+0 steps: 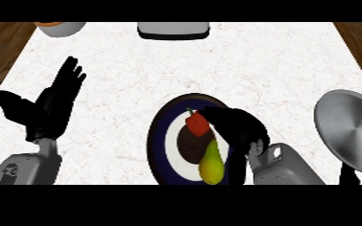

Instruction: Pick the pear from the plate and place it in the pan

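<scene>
Our right hand [237, 124] hovers with fingers curled over the dark-rimmed plate [157, 139], holding nothing, poised to grasp the red pepper lying beside a pear. The pan [343, 124] waits right; our left hand [56, 100] rests open.

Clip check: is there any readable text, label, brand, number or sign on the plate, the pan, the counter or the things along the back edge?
None. No word, number or sign shows on any of these things.
The plate, the pear, the pan and the counter are unmarked.
The two things at the back edge are cut off and show no lettering.
</scene>
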